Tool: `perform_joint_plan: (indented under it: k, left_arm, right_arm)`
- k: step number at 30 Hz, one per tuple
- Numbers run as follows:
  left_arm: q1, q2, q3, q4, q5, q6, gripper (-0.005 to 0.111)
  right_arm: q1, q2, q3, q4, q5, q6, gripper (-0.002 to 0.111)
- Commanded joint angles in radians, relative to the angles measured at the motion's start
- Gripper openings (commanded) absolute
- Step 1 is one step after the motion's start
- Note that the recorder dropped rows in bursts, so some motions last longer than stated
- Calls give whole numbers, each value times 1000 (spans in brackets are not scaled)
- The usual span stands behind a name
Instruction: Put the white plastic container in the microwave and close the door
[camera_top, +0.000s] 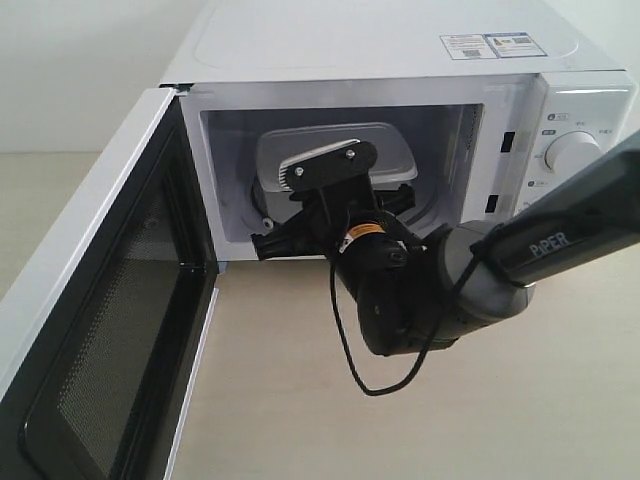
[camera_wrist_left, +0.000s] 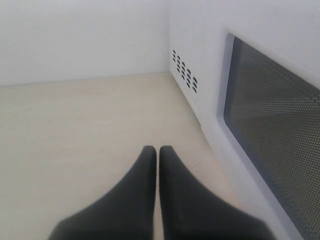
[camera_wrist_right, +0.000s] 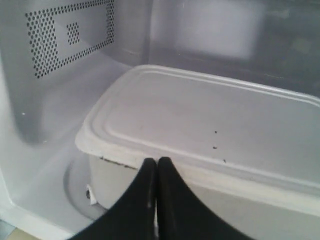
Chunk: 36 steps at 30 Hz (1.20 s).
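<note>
- My right gripper (camera_wrist_right: 157, 161), jaws pressed together, sits at the rim of the white plastic container (camera_wrist_right: 200, 115) inside the microwave (camera_top: 380, 40).
- The door (camera_top: 90, 330) hangs open at eight o'clock; my left gripper (camera_wrist_left: 157, 149) is closed and empty.

The right arm (camera_top: 560, 240) and its wrist mount (camera_top: 328, 165) cover the front of the container (camera_top: 390, 150) and the lower control panel (camera_top: 600, 105) of the microwave (camera_top: 380, 40), whose sticker (camera_top: 487, 45) print is too small to read. The door (camera_top: 90, 290) runs off the exterior view's left and bottom edges. Whether the right end effector (camera_wrist_right: 157, 161) touches the container's rim cannot be told from its wrist view.
</note>
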Motion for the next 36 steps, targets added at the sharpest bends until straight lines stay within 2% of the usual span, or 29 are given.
perform_joint_plan:
  k: [1, 15, 20, 29, 36]
  left_arm:
    - [3, -3, 3, -5, -8, 2, 4]
    - [3, -3, 3, -5, -8, 2, 4]
    - [3, -3, 3, -5, -8, 2, 4]
    - [3, -3, 3, -5, -8, 2, 4]
    - [3, -3, 3, -5, -8, 2, 4]
  right_arm:
    - [-11, 35, -46, 15, 8, -20, 0]
    - [-50, 45, -75, 21, 26, -22, 0]
    - [-44, 32, -59, 23, 88, -26, 0]
    - [0, -129, 136, 13, 80, -24, 0]
    - [80, -319, 332, 13, 120, -24, 0]
